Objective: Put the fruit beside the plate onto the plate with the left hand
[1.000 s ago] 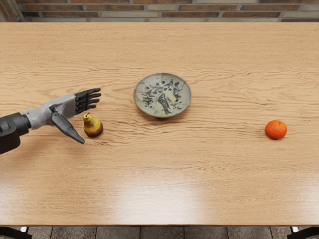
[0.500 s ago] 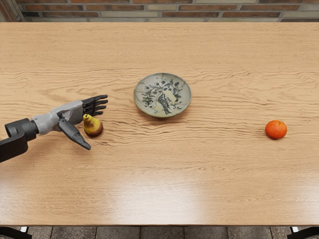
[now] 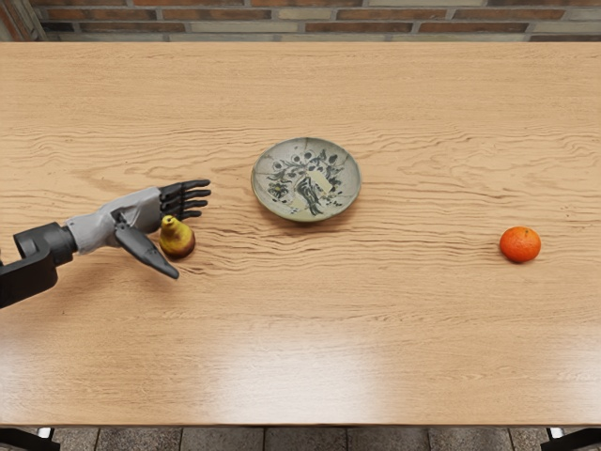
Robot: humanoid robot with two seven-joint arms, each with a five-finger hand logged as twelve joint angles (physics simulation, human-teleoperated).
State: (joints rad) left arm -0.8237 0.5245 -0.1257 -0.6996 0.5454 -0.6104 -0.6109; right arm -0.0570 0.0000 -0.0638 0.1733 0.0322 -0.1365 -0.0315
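Observation:
A yellow-brown pear (image 3: 177,239) stands upright on the wooden table, left of a patterned grey plate (image 3: 306,178). My left hand (image 3: 175,231) is around the pear with its fingers spread: the black fingers (image 3: 188,198) reach past its far side, and the thumb (image 3: 148,253) lies along its near side. The palm sits just left of the pear, at or very near its skin. An orange (image 3: 519,244) lies far off at the right.
The table's (image 3: 310,329) far edge meets a brick wall at the top. The plate holds nothing.
My left hand has slid to the right, closing the gap to the pear until fingers and thumb bracket it. The pear, plate and orange have not moved.

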